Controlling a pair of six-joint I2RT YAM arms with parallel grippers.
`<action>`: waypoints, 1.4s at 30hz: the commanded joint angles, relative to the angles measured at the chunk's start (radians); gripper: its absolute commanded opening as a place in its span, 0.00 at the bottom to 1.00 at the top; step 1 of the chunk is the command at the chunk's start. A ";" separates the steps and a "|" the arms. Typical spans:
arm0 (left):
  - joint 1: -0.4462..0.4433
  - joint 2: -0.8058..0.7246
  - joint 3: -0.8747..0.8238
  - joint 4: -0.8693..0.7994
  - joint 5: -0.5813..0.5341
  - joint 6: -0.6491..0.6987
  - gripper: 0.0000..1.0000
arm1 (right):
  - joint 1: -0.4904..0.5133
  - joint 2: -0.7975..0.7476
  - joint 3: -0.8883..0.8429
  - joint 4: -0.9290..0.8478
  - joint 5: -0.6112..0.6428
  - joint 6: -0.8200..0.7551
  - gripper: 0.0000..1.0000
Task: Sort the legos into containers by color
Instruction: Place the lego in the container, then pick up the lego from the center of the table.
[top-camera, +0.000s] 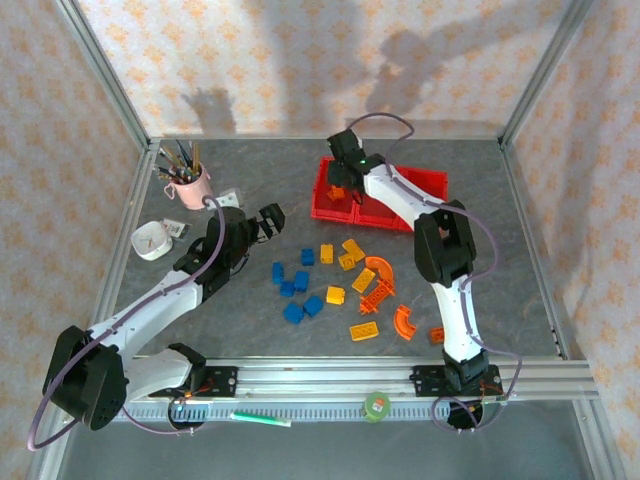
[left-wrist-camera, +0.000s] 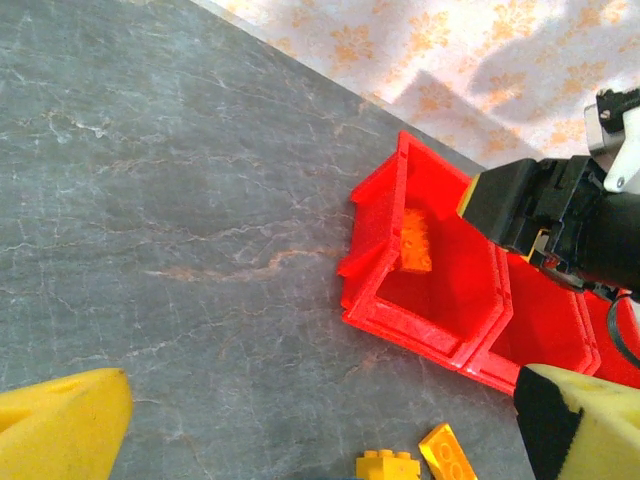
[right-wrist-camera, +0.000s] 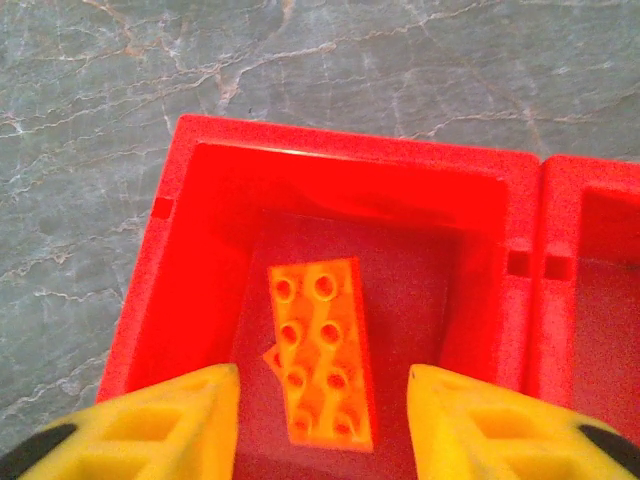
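The step in hand looks like dropping an orange brick (right-wrist-camera: 322, 350) into the end bin of the containers (right-wrist-camera: 350, 165). Finishing it well means lifting the right gripper (right-wrist-camera: 320, 400) straight up, so neither finger clips the bin wall (the brick lies on another orange brick, studs up). Its fingers are spread wide on either side of the brick, gripping nothing. The left gripper (top-camera: 268, 220) hovers over the table (top-camera: 480, 200) with its fingers parted and empty, near the loose legos (top-camera: 335, 295).

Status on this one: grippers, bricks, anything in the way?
Right gripper open over end red plastic bin, orange studded brick lying on another inside. Left gripper open, empty. Loose plastic bricks, blue, yellow, orange, on table. Nothing in the way.
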 joint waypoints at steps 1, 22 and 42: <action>0.007 0.010 0.038 -0.017 0.041 0.031 0.99 | -0.003 -0.106 -0.027 -0.023 -0.005 -0.022 0.53; -0.177 -0.053 -0.011 -0.042 0.072 -0.091 0.99 | -0.005 -0.747 -0.841 -0.016 -0.092 0.079 0.70; -0.266 -0.065 -0.053 -0.020 0.013 -0.152 0.99 | 0.012 -0.756 -1.115 0.115 -0.099 0.114 0.75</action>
